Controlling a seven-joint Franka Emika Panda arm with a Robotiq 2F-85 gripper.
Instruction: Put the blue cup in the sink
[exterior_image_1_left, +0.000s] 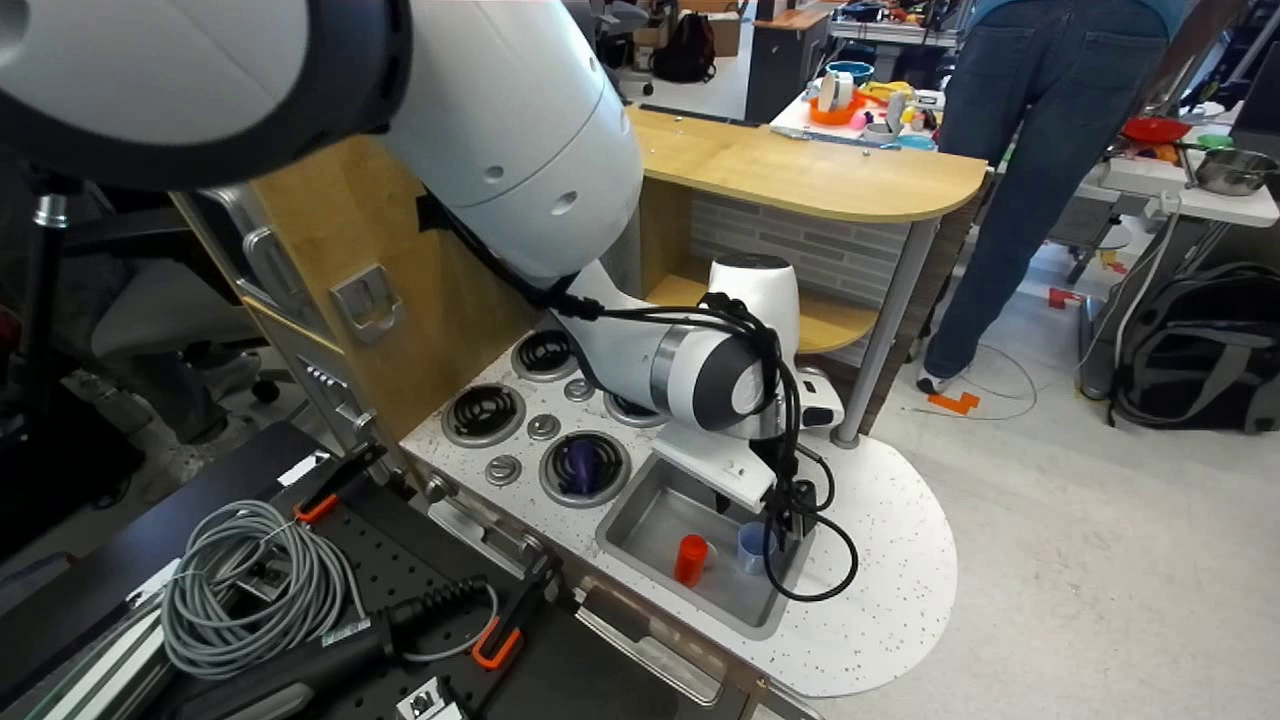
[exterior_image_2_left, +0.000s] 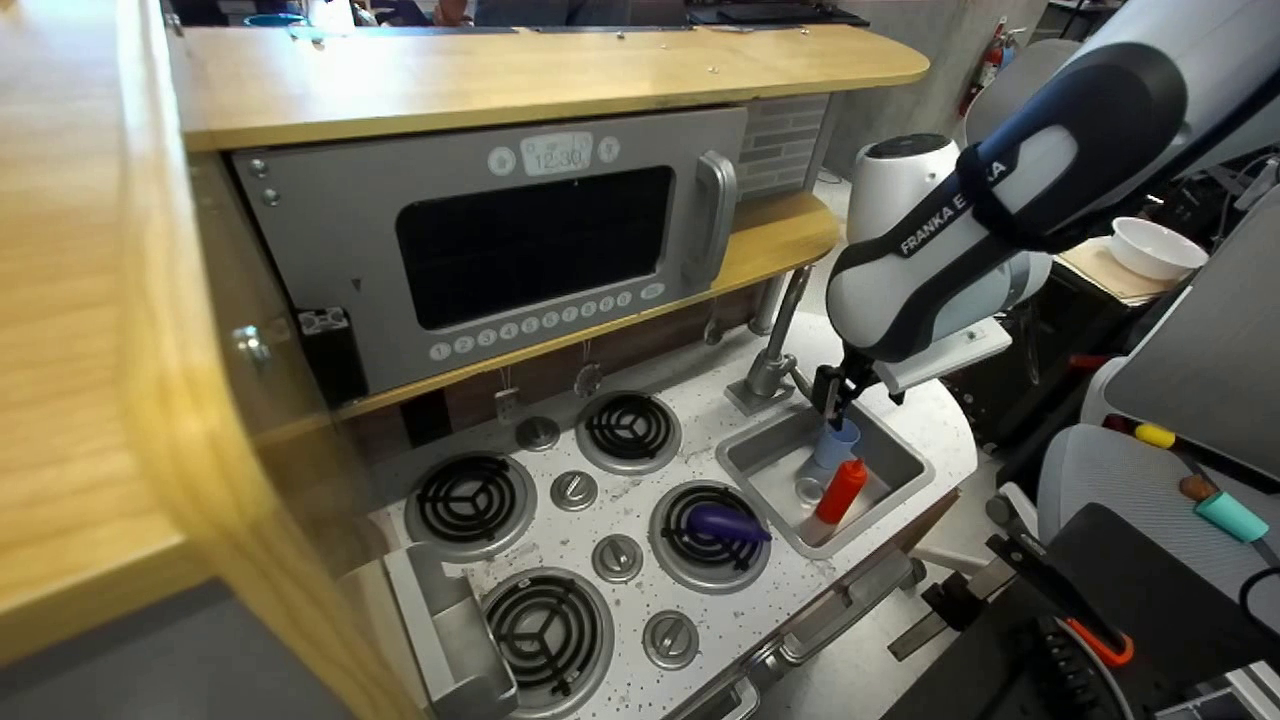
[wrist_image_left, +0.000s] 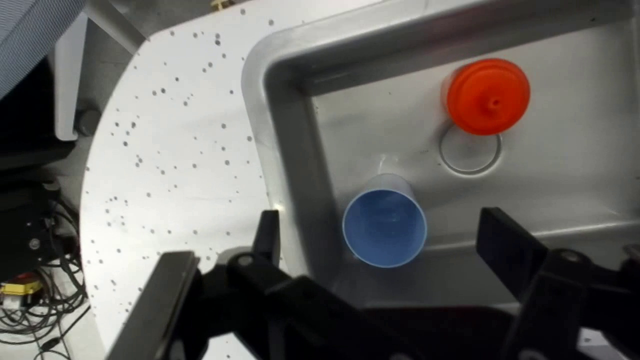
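Note:
The light-blue cup stands upright in the grey sink, mouth up, near one end wall. It shows in the wrist view (wrist_image_left: 384, 229) and in both exterior views (exterior_image_1_left: 752, 550) (exterior_image_2_left: 836, 446). The sink basin shows in the wrist view (wrist_image_left: 385, 125) and in both exterior views (exterior_image_1_left: 655, 515) (exterior_image_2_left: 772, 456). My gripper (wrist_image_left: 378, 212) is open above the sink, with the cup's mouth between its two fingers in the wrist view. A gap shows between the cup and each finger, and nothing is held. The gripper also appears just over the cup in an exterior view (exterior_image_2_left: 834, 395).
A red bottle (wrist_image_left: 487, 97) stands in the sink beside the drain ring (wrist_image_left: 470, 150). The metal faucet (exterior_image_2_left: 770, 375) rises at the sink's back edge close to the gripper. A dark purple object (exterior_image_2_left: 722, 522) lies on a stove burner. White speckled counter (wrist_image_left: 190, 135) surrounds the basin.

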